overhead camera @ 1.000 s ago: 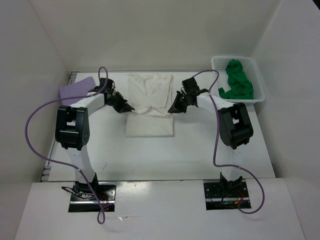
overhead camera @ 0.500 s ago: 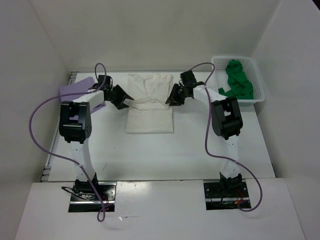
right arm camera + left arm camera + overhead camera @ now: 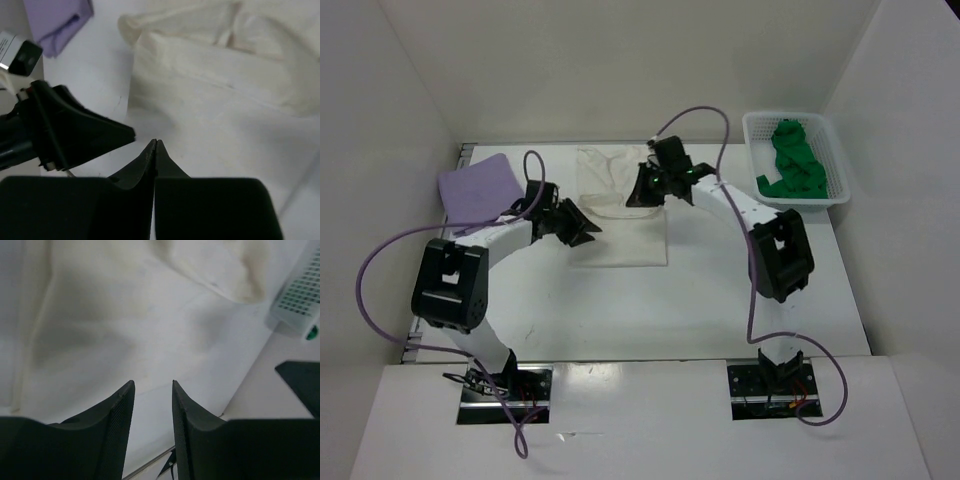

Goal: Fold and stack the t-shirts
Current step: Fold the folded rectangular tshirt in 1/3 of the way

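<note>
The cream white t-shirt [image 3: 620, 235] lies partly folded in the middle of the table and fills the left wrist view [image 3: 125, 315] and the right wrist view [image 3: 225, 90]. My left gripper [image 3: 592, 232] hovers at its left edge, open with nothing between the fingers [image 3: 153, 385]. Over the shirt's upper middle, my right gripper [image 3: 632, 197] is shut, and no cloth shows between its tips [image 3: 156, 141]. A folded lavender purple t-shirt [image 3: 478, 185] rests at the far left [image 3: 57, 20]. The bright green t-shirt [image 3: 795, 160] sits crumpled in the basket.
A white mesh basket [image 3: 839, 165] stands at the back right corner, and its corner shows in the left wrist view [image 3: 300, 295]. White walls close the table at the back and on both sides. The left gripper's fingers [image 3: 75, 135] reach into the right wrist view.
Only the right gripper has left the shirt's side edge. The right one swung left over the shirt and shut. The left one moved nearer and rightward and now stands open.
</note>
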### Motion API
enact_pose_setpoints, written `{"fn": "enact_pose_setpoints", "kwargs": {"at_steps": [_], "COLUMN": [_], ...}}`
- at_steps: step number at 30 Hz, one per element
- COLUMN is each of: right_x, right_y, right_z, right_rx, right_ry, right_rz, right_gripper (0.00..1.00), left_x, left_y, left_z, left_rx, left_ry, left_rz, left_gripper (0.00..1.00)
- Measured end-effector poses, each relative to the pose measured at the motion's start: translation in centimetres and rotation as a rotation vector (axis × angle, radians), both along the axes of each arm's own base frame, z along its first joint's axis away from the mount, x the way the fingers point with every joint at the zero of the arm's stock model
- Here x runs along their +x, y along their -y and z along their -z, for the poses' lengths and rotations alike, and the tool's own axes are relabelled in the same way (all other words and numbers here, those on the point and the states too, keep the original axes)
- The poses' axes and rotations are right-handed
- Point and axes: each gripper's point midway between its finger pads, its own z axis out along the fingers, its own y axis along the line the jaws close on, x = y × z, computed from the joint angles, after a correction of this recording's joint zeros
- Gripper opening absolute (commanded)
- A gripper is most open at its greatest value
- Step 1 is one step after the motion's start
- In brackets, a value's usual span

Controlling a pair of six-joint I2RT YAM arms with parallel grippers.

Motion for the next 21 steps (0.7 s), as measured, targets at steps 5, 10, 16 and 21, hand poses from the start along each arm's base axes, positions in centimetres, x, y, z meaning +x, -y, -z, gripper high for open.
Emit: {"fn": "enact_pose_setpoints", "kwargs": {"at_steps": [5,10,16,21], "right_x": [-2.9,-3.1,1.1,7.2], "right_y": [-5.4,-5.1,-5.9,-7.5], "right_z": [7.0,11.9,12.6,10.9], "right_rx": [-0.064,-0.135,-0.168,-0.160], "right_ry": [-0.115,-0.202,-0.130,0.000], "right_rz": [-0.125,-0.114,-0.048,0.034], "right_gripper": [0.00,0.00,0.00,0.00], "left_x": [-1.0,-2.5,-3.6,-5.0], "left_y": [-0.3,-0.8,-0.7,-1.1], "left_z": [5.6,7.5,7.5,7.4], "left_rx": [0.043,0.061,0.059,0.083], "left_ry": [-0.147,-0.188,-0.176,-0.184], "left_rz": [-0.011,-0.018,-0.002,0.007], "left_gripper": [0.43,0.43,0.43,0.47]}}
